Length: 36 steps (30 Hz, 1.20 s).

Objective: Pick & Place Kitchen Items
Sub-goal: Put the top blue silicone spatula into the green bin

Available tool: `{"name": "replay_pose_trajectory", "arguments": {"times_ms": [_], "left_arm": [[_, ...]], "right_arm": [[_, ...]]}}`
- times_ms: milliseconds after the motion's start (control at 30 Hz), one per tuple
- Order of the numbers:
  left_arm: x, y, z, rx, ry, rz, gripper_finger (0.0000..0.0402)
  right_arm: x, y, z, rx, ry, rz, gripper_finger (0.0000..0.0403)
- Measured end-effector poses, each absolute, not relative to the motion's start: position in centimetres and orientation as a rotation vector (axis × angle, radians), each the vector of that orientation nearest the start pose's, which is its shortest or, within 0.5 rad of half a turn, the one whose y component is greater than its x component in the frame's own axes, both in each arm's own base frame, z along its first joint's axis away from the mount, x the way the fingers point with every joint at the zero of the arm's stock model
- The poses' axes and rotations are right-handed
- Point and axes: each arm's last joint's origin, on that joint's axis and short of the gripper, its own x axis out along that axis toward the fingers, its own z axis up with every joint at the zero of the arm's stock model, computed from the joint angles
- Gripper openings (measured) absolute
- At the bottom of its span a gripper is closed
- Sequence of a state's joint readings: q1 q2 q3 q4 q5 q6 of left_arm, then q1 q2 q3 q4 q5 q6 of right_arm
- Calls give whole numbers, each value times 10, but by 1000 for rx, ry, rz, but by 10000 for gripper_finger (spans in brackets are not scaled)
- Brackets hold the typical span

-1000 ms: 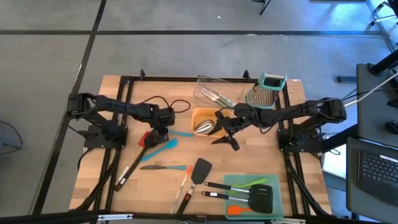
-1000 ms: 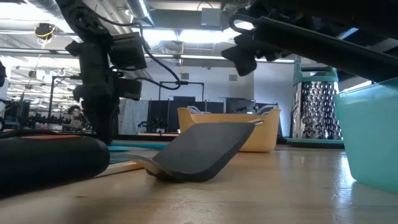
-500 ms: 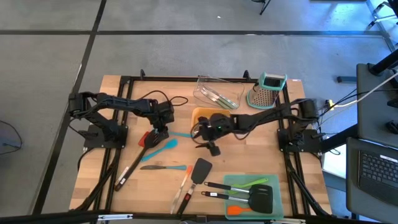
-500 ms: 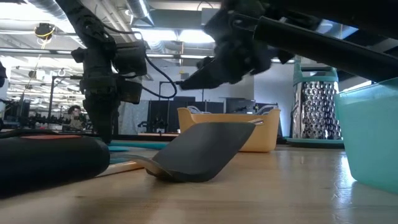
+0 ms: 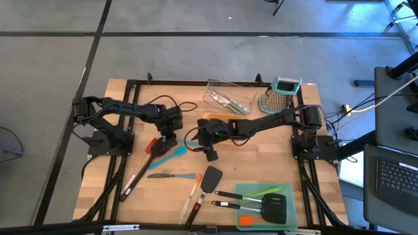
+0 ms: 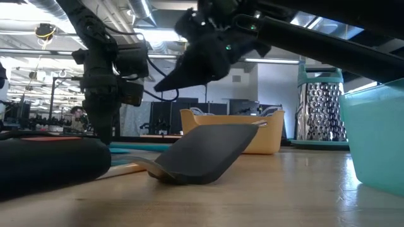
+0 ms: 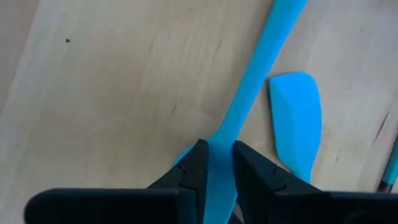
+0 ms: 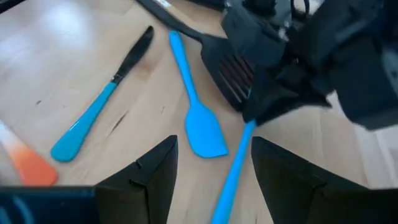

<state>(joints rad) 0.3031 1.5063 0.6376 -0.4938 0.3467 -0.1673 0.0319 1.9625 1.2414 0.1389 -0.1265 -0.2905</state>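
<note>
Left hand (image 7: 216,163) is closed on the handle of a blue utensil (image 7: 249,106) lying on the wooden surface (image 5: 261,163) beside a blue spatula (image 7: 296,124), while the right hand (image 8: 208,168) hovers with fingers spread and empty directly above that same handle.

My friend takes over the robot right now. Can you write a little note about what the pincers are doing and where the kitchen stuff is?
Left pincer: shut on a blue spatula handle at table level.
Right pincer: open, empty, hovering mid-table.
Second blue spatula and blue-handled knife lie loose; so does a black spatula.
Done: some tools in the green tray, orange tray and clear tray.
Left: the loose tools.
</note>
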Motion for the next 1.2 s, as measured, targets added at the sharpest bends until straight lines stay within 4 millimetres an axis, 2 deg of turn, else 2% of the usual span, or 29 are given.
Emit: {"name": "replay_pose_trajectory", "arguments": {"times_ms": [267,500,767,900,1067,1200], "left_arm": [[219,56,125,-639,1303,52,58],[219,54,126,-677,1307,67,58],[221,50,126,-663,1312,59,58],[221,48,126,-659,1314,65,59],[221,48,126,-664,1312,69,59],[221,48,126,-663,1311,69,59]], "right_arm": [[439,13,160,-190,751,102,206],[444,29,160,-161,802,73,206],[449,53,177,-204,787,65,206],[456,56,180,-211,746,43,206],[468,44,163,-195,804,-9,206],[478,42,151,-193,851,-10,206]]}}
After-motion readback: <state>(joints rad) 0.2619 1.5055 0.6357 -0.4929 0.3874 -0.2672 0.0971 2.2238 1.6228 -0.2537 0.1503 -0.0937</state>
